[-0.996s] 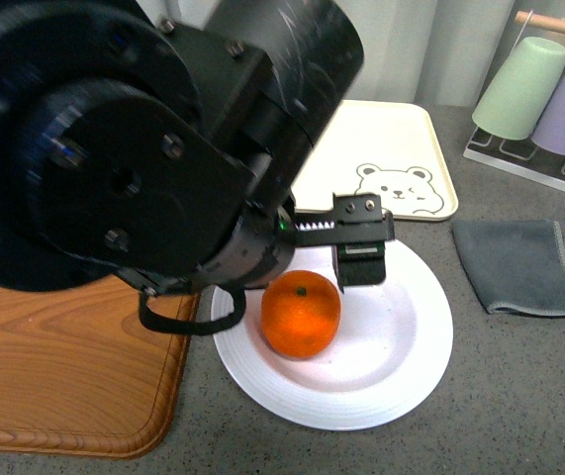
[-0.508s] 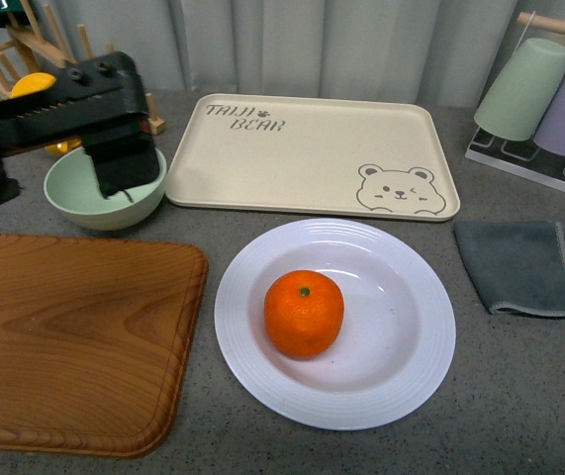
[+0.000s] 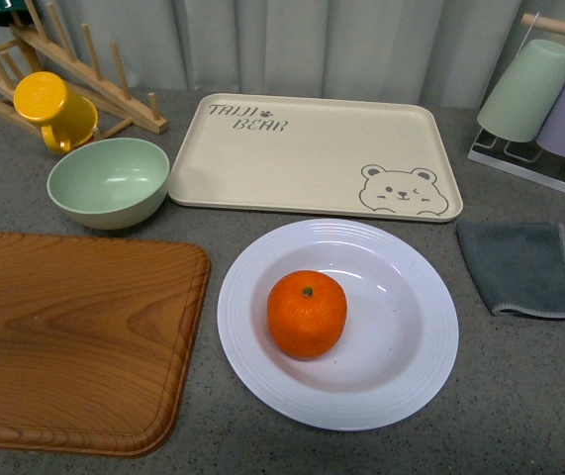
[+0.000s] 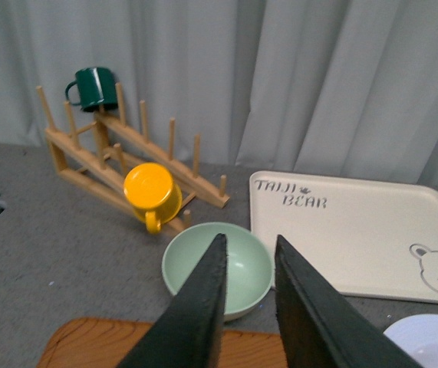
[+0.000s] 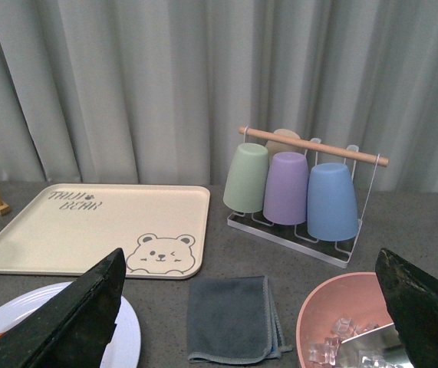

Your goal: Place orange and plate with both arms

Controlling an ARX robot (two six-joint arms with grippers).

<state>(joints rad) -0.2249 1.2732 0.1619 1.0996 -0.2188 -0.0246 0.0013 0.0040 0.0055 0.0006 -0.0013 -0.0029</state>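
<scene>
Change: since half a second ago my left arm has left the front view; it no longer hangs over the green bowl [image 3: 110, 182], and orange and plate lie as they did.
Plate: white plate [image 3: 401, 376] sits near-centre on the counter, between the wooden board [image 3: 64, 346] on the left and the grey cloth [image 3: 524, 267] on the right.
Orange: orange [image 3: 307, 313] rests in the plate well, left of its middle, stem spot up.
Left gripper: left gripper [image 4: 248, 307] empty, fingers close together with a narrow gap, held high, out of the front view.
Right gripper: right gripper [image 5: 257, 322] empty, fingers spread wide, held high, out of the front view.
Step judgement: I read placement as done; I'd keep both arms high and clear of the rim.
Surface: grey speckled counter [image 3: 519, 396].
Room: bear tray [image 3: 312, 148] far-centre, cup rack [image 3: 549, 99] far right, peg rack with yellow cup [image 3: 54, 107] far left, curtain behind.
</scene>
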